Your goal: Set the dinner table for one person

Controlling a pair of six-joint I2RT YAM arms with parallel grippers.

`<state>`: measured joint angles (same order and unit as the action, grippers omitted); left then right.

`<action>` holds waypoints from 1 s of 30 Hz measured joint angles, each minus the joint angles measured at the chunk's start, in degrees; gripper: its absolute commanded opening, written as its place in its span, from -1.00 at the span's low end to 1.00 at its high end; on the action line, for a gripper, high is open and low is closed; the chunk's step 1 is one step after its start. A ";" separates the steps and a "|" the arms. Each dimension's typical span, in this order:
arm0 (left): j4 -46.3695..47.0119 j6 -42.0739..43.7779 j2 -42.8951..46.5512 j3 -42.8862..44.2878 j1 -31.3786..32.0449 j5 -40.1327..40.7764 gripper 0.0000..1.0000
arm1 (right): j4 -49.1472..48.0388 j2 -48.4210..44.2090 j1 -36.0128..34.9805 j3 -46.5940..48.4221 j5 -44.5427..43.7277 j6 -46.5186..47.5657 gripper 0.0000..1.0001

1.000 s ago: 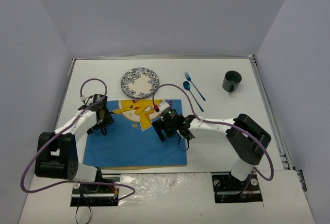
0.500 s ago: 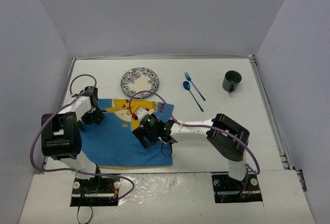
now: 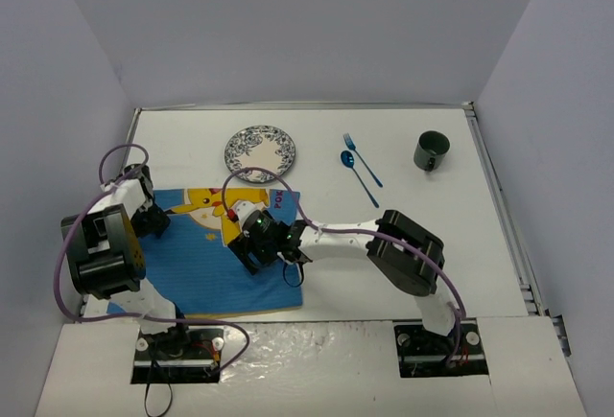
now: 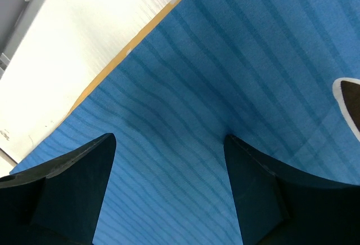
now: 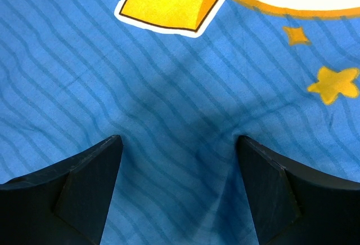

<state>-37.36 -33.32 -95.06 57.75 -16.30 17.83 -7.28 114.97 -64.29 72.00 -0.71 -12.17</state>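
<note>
I've slid the placemat (image 3: 201, 278) toward frame left; left jaws and right jaws press it, spread, empty; plate (image 3: 260, 153) likely next.

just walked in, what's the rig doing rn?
Both arms are working the blue placemat. The left pincer and right pincer are each open, fingertips down on the cloth. The mat has slid leftward across the dinner table over the last second. The plate, fork, spoon and mug sit untouched along the far side, none on the mat yet.
</note>
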 measured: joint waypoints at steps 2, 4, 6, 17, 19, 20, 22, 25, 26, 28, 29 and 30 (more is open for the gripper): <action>-0.17 0.60 -0.55 0.57 -0.45 -0.01 0.49 | 0.01 0.47 0.00 0.60 0.11 -0.36 0.58; -0.44 1.40 -1.15 1.27 -0.60 0.07 0.49 | -0.03 0.59 0.02 0.78 0.09 -0.94 0.58; -0.65 1.91 -1.48 1.68 -0.67 0.10 0.49 | -0.11 0.60 0.08 0.77 0.04 -1.57 0.59; -0.76 3.64 -2.20 2.43 -0.72 0.21 0.50 | -3.13 -2.54 3.17 -4.19 1.33 -4.25 0.61; -0.74 3.90 -2.25 2.48 -0.72 0.23 0.50 | -3.00 -3.54 4.36 -5.42 1.56 -4.38 0.62; -0.72 4.06 -2.25 2.50 -0.72 0.23 0.50 | -3.08 -3.92 4.91 -5.92 1.71 -4.39 0.62; -0.71 4.28 -2.27 2.55 -0.72 0.22 0.50 | -2.94 -4.74 5.90 -6.91 1.82 -4.39 0.62; -0.63 4.68 -2.31 2.58 -0.72 0.15 0.50 | -2.44 -5.62 6.85 -7.79 1.86 -4.36 0.62; -0.58 4.87 -2.31 2.58 -0.72 0.11 0.50 | -2.21 -5.83 6.98 -7.92 1.86 -4.35 0.62; -0.41 5.50 -2.27 2.58 -0.76 -0.03 0.50 | -1.17 -6.63 6.99 -8.44 1.97 -4.33 0.62; -0.29 5.87 -2.22 2.58 -0.80 -0.18 0.51 | -0.35 -7.17 6.94 -8.80 2.02 -4.34 0.62; -0.20 6.15 -2.14 2.57 -0.82 -0.31 0.53 | 0.49 -7.75 6.86 -9.16 2.02 -4.35 0.61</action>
<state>-37.56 -27.17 -97.21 60.32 -17.12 17.53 -6.78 107.22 -57.43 62.84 1.31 -16.51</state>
